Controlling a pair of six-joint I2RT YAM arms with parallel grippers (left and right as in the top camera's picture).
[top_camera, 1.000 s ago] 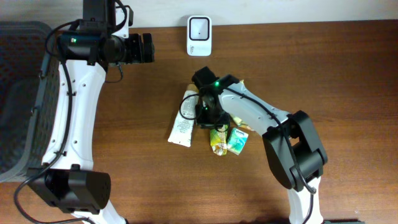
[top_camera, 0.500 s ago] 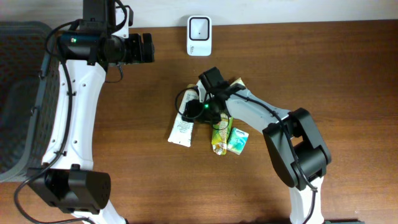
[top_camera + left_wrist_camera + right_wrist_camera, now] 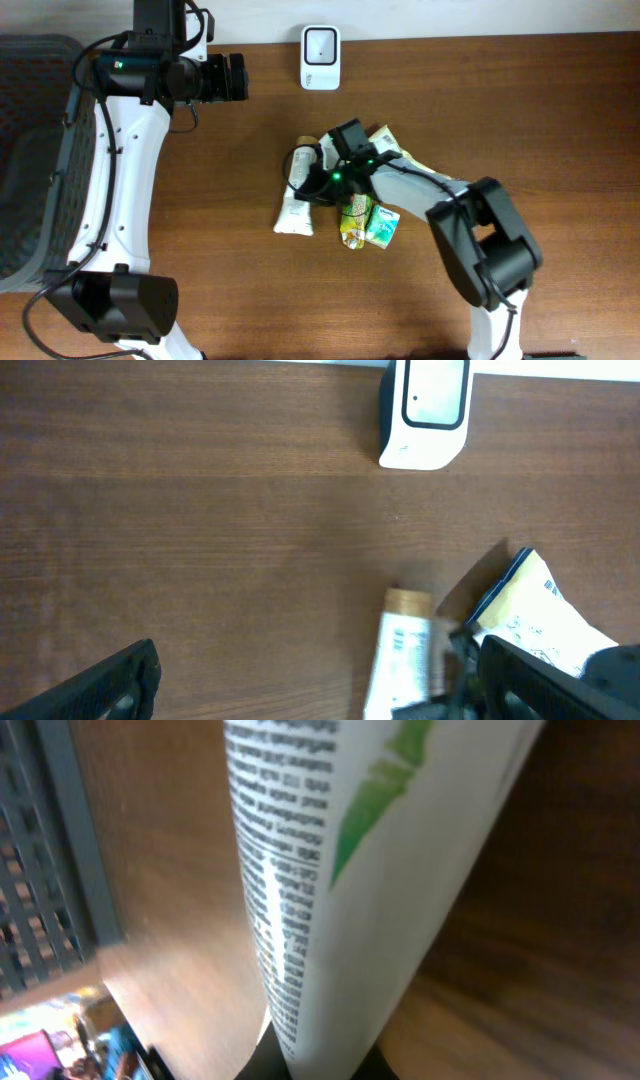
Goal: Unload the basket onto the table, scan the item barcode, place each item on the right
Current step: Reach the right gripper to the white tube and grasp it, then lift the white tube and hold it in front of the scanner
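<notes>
Right now my right gripper (image 3: pixel 320 183) is closed on the white tube (image 3: pixel 296 205), pinching it along its side near the middle; in my right wrist view the tube (image 3: pixel 330 870) fills the frame, its fine print and a green mark running up from my fingertips (image 3: pixel 262 1062). The tube is just being lifted off the worktop (image 3: pixel 520 120), its long axis running front to back with a slight tilt. Its brown cap end (image 3: pixel 408 601) points toward the white barcode scanner (image 3: pixel 320 45) at the far edge, and its flat crimped end points to the near edge. Just beside it to my right lie a yellow-green pouch (image 3: pixel 351 222), a teal packet (image 3: pixel 381 226) and a pale yellow bag (image 3: pixel 392 146). My left gripper (image 3: pixel 237 77) hangs wide open above bare wood, well apart from the tube, holding nothing. A dark mesh basket (image 3: pixel 30 150) sits at the left.
</notes>
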